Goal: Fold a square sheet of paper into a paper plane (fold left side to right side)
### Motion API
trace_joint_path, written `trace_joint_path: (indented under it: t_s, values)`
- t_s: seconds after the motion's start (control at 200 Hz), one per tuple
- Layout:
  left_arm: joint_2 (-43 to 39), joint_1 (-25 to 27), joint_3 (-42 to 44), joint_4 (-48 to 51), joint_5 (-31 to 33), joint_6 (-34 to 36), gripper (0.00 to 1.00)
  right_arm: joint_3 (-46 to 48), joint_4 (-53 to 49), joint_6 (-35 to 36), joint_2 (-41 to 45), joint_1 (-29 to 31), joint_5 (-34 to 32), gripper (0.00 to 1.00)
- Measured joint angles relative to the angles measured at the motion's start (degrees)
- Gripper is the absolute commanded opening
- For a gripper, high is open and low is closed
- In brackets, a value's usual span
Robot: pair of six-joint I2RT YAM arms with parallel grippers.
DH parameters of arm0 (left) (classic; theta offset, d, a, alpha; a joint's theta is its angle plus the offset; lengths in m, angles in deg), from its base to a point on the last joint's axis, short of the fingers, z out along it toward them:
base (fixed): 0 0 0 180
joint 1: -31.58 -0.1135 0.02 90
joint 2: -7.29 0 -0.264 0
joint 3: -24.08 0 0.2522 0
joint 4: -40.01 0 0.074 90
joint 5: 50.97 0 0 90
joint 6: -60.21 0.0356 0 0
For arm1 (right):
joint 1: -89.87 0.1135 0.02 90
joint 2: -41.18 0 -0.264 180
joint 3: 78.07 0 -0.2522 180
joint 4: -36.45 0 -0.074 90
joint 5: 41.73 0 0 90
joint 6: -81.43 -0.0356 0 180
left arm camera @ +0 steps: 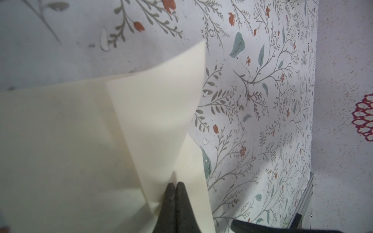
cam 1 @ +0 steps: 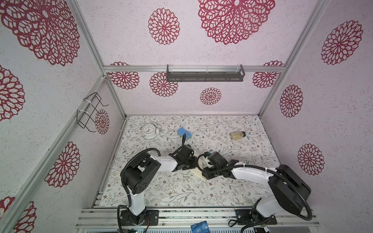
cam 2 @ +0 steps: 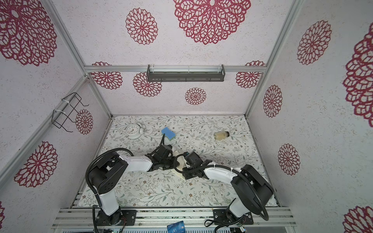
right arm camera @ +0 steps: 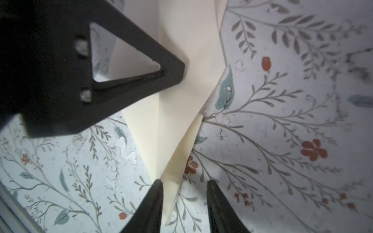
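Mid-table on the floral mat (cam 1: 181, 191), the folded cream paper (left arm camera: 80, 141) lay partly lifted. The left gripper (left arm camera: 175, 186) was clenched on a raised flap. The right gripper (right arm camera: 185, 182) stood released, one finger beside the paper's narrow end.

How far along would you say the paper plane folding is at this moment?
Done: the cream paper already shows creases and layered flaps narrowing to a point. In hand: the left tool is shut on a flap; the right tool stands open beside the pointed end. Left: the flaps curl up unpressed, so the folding looks unfinished.
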Motion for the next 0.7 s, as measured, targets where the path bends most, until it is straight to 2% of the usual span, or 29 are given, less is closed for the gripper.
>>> trace_joint_path:
  t_s: [0.21,0.49,0.7]
  values:
    - [-0.02,0.00,0.70,-1.29,0.33,-3.48,0.00,-1.33,-0.72,-0.79,1.05,0.15,1.46,0.48]
    - [0.07,0.02,0.70,-1.31,0.33,-5.97,0.00,-2.60,-2.01,-0.72,-3.48,2.89,0.26,0.48]
    - [0.17,0.04,0.59,-1.31,0.26,-6.75,0.00,-3.52,-2.80,0.31,-5.55,4.68,-3.13,0.41]
